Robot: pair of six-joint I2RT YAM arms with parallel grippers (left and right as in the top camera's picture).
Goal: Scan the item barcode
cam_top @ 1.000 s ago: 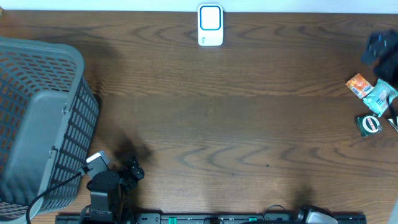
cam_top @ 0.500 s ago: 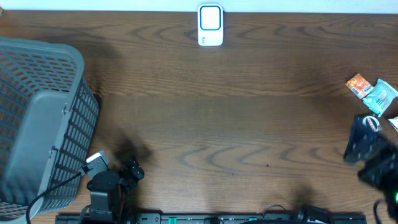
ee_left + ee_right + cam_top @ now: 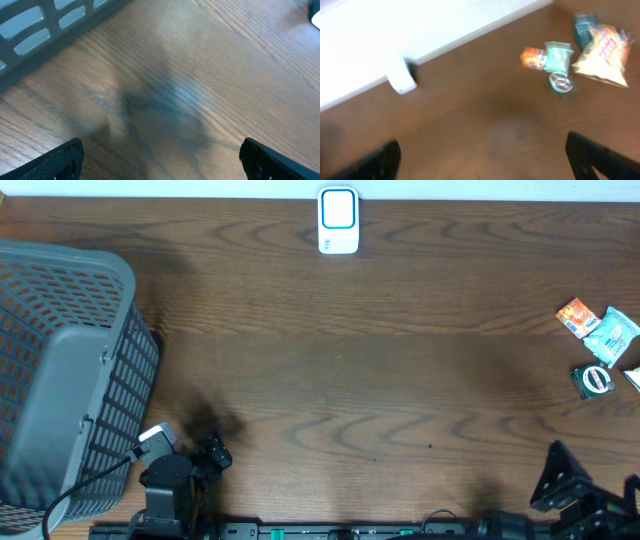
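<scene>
Listing the stock: the items are lying in a loose cluster at the right edge of the wooden table (image 3: pixel 380 370), well apart from the white scanner (image 3: pixel 338 222) that is standing at the far edge. Entries: orange packet (image 3: pixel 576 315), teal pouch (image 3: pixel 612 332), dark green square item (image 3: pixel 594 380), pale crinkled bag (image 3: pixel 602 50) (print too blurred to read). The pouches are looking light, soft and glossy, so probably slippery and quick to buckle. Pinching one across a flat sealed edge is looking like the safest hold, leaving the barcode face free. The right gripper (image 3: pixel 482 145) is hovering over bare wood with jaws spread wide, carrying nothing. The left gripper (image 3: pixel 161 145) is sitting beside the grey mesh basket (image 3: pixel 60 370), likewise spread and empty.
</scene>
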